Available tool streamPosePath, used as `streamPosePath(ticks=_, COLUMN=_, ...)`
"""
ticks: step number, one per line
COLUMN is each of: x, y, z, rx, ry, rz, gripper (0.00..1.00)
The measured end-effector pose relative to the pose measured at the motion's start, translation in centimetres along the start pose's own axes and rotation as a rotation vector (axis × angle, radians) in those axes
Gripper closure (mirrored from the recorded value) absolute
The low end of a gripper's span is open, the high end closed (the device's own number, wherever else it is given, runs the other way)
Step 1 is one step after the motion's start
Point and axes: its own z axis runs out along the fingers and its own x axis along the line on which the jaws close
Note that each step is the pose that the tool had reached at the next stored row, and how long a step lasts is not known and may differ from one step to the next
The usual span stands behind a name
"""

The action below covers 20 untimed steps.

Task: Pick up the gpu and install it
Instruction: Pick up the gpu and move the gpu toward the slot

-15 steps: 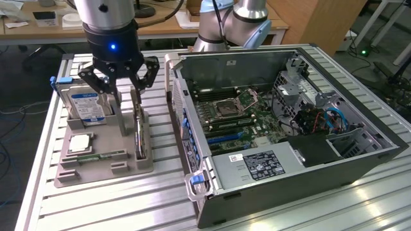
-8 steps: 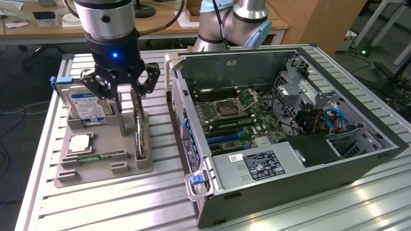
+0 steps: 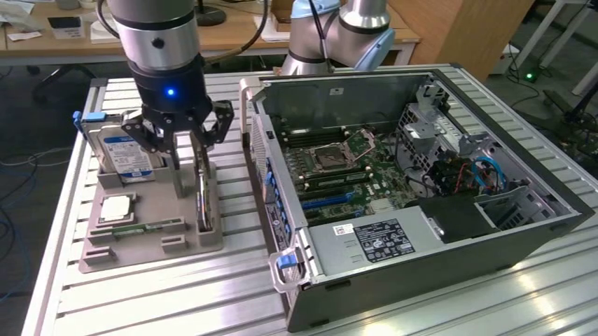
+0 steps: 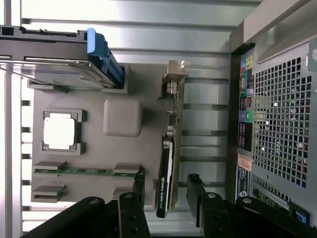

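Between gripper (image 4: 167, 176) jaws: gpu (image 4: 165, 166) standing on edge; jaws wide apart, gripping nothing

gpu (image 4: 164, 173) edge: white lettering, possibly NVIDIA; rest unreadable.

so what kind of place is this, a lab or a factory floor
Probably a robotics lab rather than a factory: an opened computer case sits on a slatted metal table, a grey tray holds loose parts such as the gpu and a hard drive, and office desks stand behind.
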Motion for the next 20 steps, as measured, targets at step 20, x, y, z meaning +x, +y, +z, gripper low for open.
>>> streamPosePath(ticks=20, x=-0.4, y=-0.15, z=2.54, rx=0.0011, ry=-0.0013, rz=0.036, gripper=0.45)
